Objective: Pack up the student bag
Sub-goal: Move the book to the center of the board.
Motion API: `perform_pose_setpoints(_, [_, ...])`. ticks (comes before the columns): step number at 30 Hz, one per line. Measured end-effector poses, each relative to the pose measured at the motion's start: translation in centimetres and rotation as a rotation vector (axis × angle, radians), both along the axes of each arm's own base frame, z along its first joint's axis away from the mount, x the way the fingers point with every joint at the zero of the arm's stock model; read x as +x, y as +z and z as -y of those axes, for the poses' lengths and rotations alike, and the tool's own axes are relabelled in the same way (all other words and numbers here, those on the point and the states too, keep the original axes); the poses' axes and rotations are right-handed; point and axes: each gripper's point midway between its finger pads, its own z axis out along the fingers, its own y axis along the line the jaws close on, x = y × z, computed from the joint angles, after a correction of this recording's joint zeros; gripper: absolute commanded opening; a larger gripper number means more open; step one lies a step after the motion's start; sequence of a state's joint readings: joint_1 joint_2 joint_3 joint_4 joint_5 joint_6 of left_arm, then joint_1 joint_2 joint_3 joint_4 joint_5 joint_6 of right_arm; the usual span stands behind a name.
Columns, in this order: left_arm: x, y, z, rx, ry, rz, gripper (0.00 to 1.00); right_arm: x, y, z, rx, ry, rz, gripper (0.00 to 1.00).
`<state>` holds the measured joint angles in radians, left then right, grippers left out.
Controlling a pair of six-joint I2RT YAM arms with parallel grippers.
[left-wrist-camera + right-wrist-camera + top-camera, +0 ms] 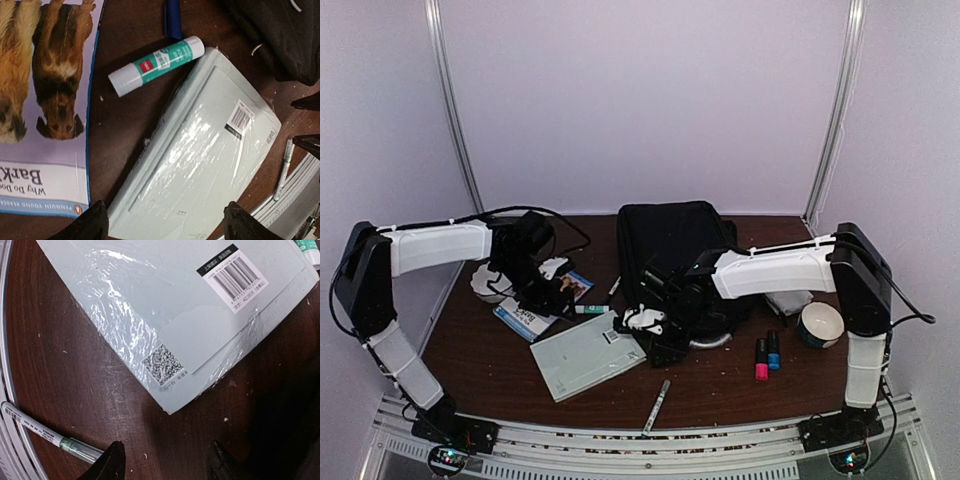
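Crumb-speckled dark wood table [720, 385] inside pale lilac walls [650, 100]; left gripper [165, 212] and right gripper [166, 455] both spread.

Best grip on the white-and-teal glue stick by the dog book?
Take the white-and-teal glue stick across its middle, from straight above, jaws spanning the barrel. It lies flat on the brown table with bare wood along both long sides; its teal end crowds the shrink-wrapped grey pack.

we found the student bag [670, 240] at the desk's [720, 392] back middle, the wrapped pad [588, 353] before it leftward, the glue stick [590, 309] just behind the pad, the book [525, 318] toward the left edge, the pen [657, 405] near the front edge.
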<state>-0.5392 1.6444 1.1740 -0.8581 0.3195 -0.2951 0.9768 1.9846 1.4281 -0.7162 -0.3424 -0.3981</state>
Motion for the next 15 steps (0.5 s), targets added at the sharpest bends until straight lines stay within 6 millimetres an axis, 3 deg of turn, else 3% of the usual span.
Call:
perform_pose_setpoints(6, [1.4, -3.3, 1.0, -0.013, -0.034, -0.024, 0.82, 0.9, 0.5, -1.4, 0.011, 0.024, 0.044, 0.54])
perform_pose_setpoints(15, [-0.4, -5.9, 0.6, -0.019, -0.050, -0.073, 0.80, 1.9, -1.3, -1.3, -0.054, 0.025, 0.095, 0.53])
